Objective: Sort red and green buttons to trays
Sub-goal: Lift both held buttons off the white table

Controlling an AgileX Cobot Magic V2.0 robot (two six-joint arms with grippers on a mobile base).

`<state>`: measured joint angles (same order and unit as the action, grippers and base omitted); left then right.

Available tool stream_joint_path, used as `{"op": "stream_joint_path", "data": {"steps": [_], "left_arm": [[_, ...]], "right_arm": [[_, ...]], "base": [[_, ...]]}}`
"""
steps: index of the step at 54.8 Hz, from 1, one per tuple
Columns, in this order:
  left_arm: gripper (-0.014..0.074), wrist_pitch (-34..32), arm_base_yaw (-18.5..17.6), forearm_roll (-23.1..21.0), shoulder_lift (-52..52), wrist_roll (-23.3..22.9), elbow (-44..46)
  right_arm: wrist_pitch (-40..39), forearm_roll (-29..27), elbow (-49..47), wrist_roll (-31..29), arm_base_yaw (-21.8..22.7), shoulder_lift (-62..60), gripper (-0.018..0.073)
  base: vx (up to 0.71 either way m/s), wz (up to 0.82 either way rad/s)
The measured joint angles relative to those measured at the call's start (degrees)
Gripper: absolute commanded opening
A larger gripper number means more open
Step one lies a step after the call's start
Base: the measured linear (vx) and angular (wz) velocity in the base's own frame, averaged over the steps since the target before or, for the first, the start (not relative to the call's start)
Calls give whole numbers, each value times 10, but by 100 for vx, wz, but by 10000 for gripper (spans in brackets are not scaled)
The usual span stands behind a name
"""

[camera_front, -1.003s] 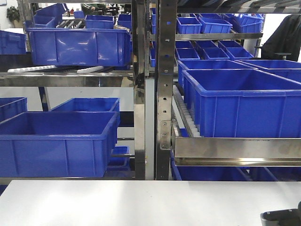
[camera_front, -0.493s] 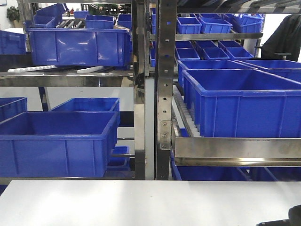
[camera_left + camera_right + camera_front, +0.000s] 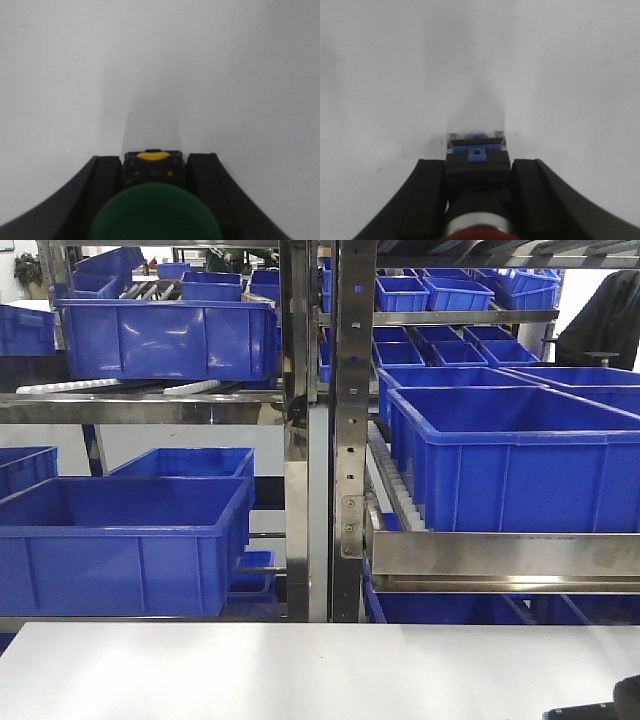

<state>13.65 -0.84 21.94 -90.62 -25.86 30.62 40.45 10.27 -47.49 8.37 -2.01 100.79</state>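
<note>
The green button, its cap blurred and close to the lens, sits clamped between the two black fingers of the left gripper. Its dark body points forward, with a yellow mark at the far end. The red button is held the same way in the right gripper. Only a sliver of its red cap shows at the bottom edge, then a silver collar, a black body and a blue tab at the tip. Each claw is closed on one part.

Under both lies the white table, with a soft shadow ahead of each button; how high they hang cannot be told. The trays show in no view. The front camera gives only blue crates on a steel rack beyond the table's far edge.

The step in hand looks like the carry to the trays. Done well, each arm goes to the tray of its own button's colour, and the grip holds firm on the way, since the hold is on the narrow body behind a wide cap. Each button should come down low inside the rim before the fingers part, as a round cap is likely to roll or bounce if dropped. If the trays sit side by side, the arms need room from one another.
</note>
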Motion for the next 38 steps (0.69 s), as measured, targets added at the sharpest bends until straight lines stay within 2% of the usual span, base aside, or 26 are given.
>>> {"op": "stream_joint_path", "data": {"steps": [10,22,38], "left_arm": [[-9,-15,0,0,53,0,0],[-4,-69,0,0,171,0,0],[-3,-151,0,1,337,0,4]], "right_arm": [[-18,-7,0,0,0,-38,-13],[-90,-23,0,-9,-12,-148,-11],[-192,-28,1,-8,-91,-327,-9]], "base": [[0,0],[0,0],[0,0]]}}
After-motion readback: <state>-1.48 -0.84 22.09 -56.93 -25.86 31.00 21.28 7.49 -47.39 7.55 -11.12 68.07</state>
